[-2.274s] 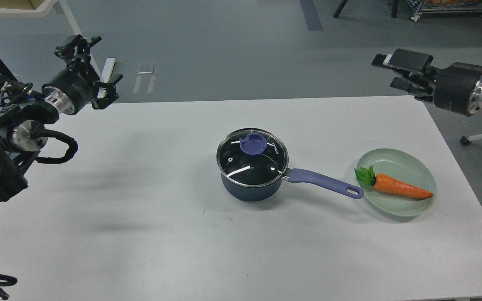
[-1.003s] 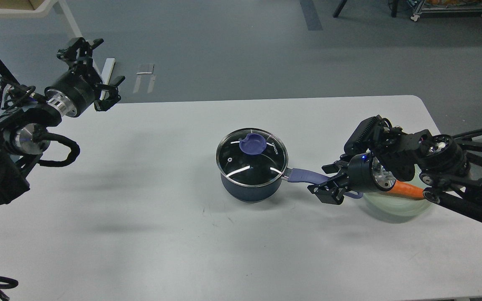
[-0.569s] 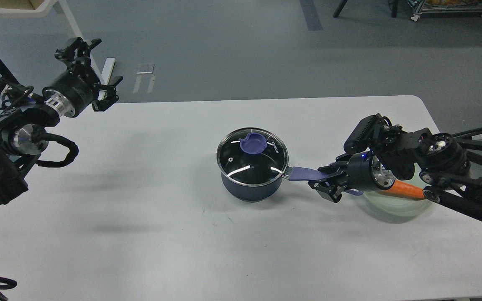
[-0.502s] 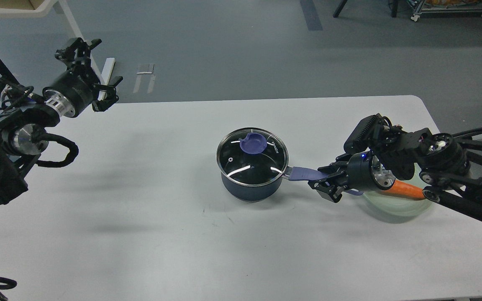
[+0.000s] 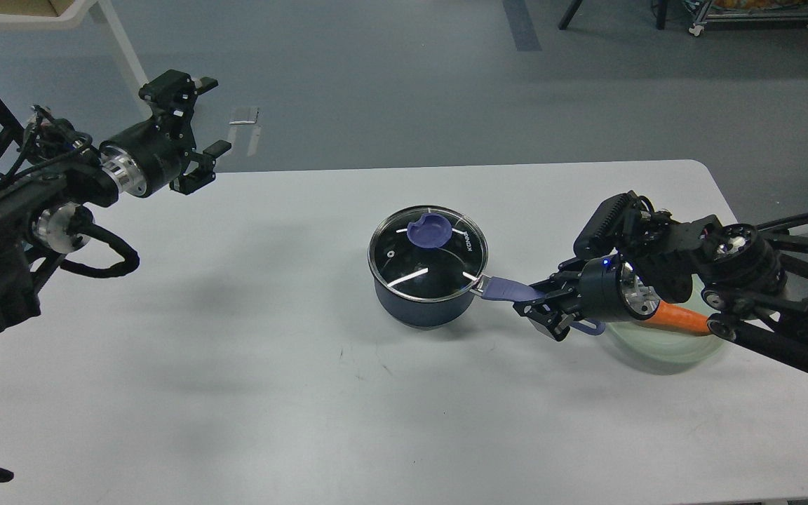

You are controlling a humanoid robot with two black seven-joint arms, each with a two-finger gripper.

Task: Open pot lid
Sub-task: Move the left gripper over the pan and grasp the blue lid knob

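Near the middle of the white table (image 5: 236,365): the navy saucepan (image 5: 418,308), glass lid (image 5: 426,252) seated flat on its rim, purple knob (image 5: 429,233) off-centre toward the far edge. Long purple handle (image 5: 502,290) reaching right toward a pale green dish (image 5: 663,347) with a toy carrot (image 5: 681,320). Right gripper (image 5: 543,305) low at the table, fingers pinched on the handle about midway along. Left gripper (image 5: 197,137) raised over the table's far left corner, well apart from the pot, fingers spread and empty. Lid probably light but rigid, brittle and slick on glass and steel rim, so poor purchase anywhere but the knob. Best hold likely across the knob's sides from above, then a straight upward lift. Small pot likely light enough to skid or tip, hence the sense in steadying the handle.
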